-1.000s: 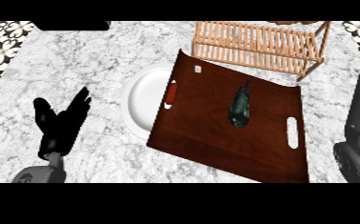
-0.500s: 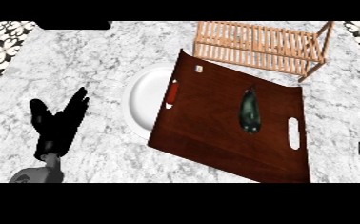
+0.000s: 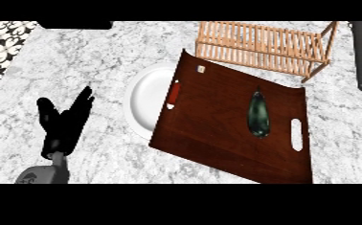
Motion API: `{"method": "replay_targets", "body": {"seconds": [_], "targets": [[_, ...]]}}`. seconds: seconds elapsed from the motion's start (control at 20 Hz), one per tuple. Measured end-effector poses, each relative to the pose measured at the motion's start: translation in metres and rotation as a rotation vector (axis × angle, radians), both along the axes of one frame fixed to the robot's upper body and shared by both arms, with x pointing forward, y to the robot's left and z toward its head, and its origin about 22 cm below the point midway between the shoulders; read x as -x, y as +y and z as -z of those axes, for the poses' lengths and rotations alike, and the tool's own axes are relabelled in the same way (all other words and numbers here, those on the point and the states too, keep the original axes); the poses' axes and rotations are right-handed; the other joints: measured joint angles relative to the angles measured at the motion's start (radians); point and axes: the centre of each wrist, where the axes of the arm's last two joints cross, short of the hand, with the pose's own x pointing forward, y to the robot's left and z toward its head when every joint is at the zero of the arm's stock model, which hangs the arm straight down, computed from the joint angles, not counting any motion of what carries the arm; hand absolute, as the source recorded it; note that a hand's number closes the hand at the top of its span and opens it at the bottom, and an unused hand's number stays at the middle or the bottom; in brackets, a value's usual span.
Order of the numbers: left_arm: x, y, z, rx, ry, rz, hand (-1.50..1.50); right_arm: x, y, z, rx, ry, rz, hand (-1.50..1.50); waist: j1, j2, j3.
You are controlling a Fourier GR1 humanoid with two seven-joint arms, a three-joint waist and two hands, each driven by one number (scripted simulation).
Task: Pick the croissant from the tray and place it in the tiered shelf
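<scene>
Worktop (image 3: 106,51): white marble, grey-veined, smooth. Dark red-brown wooden tray (image 3: 212,123): smooth, faint sheen. Pale slatted wooden shelf (image 3: 262,44), worktop's far edge: bare, matt. Round white plate (image 3: 145,99): glossy. Dark green oblong item (image 3: 259,116): shiny.

The left hand (image 3: 65,126) rests open at lower left, fingers up.

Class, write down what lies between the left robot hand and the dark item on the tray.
In the head view: from the left robot hand, bare marble counter, then the white plate, then tray surface up to the dark item.
</scene>
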Motion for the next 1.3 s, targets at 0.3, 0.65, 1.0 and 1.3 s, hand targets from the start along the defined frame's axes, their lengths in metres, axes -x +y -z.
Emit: {"method": "replay_targets", "body": {"seconds": [0.3,0.65,1.0,1.3], "targets": [[-0.002,0.003,0.000,0.004,0.010,0.003,0.00,-0.013,-0.015,0.012,0.005,-0.026,-0.024,1.50,-0.001,0.000,0.001],[0.001,0.010,0.000,0.003,0.005,0.000,0.00,-0.021,-0.020,0.008,0.009,-0.031,-0.054,1.50,0.000,-0.001,0.000],[0.000,0.009,0.001,0.004,0.005,0.000,0.00,-0.024,-0.021,0.005,-0.087,-0.061,-0.005,-1.50,-0.003,-0.001,0.000],[0.003,0.010,0.000,0.005,0.002,-0.010,0.00,-0.022,-0.034,0.001,-0.294,-0.148,0.017,-1.50,-0.005,-0.002,0.000]]}}
